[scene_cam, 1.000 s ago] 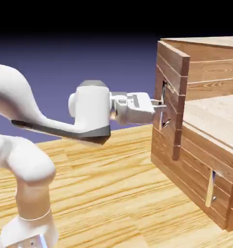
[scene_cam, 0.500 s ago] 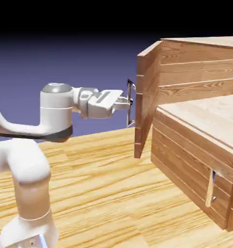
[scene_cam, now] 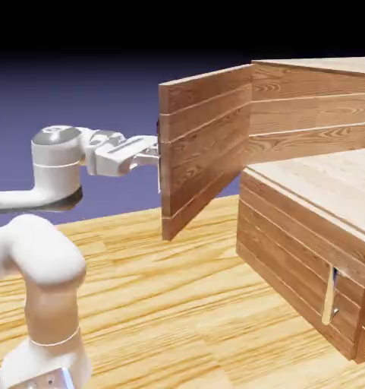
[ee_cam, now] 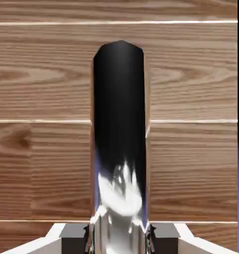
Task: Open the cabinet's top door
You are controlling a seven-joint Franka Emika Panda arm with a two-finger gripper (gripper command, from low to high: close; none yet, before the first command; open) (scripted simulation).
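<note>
Operator: Report the status of the top door (scene_cam: 204,144).

Technician: In the exterior view the top door stands swung well away from the cabinet (scene_cam: 314,114) front. Its free edge points toward the arm and its hinged edge remains at the cabinet's upper corner. The upper compartment is uncovered; a plank surface inside it is visible. The lower door (scene_cam: 306,262) is shut, with its own silver handle (scene_cam: 331,298) untouched.

Operator: State of the hand?

Technician: The hand (scene_cam: 153,156) is at the door's free edge, level with the handle position. In the hand view the fingers (ee_cam: 150,237) are drawn almost fully together on the handle (ee_cam: 121,144), which rises between them as a dark bar with a bright reflection near its base. Door planks fill the background.

Operator: Work completed and work outstanding?

Technician: Judged complete: handle grasped, door pulled through a large arc. The door appears open wide enough to satisfy the task. Judged outstanding, at most: a slight further swing if a wider angle is required, then release of the handle and withdrawal of the hand clear of the door and table (scene_cam: 177,304).
</note>
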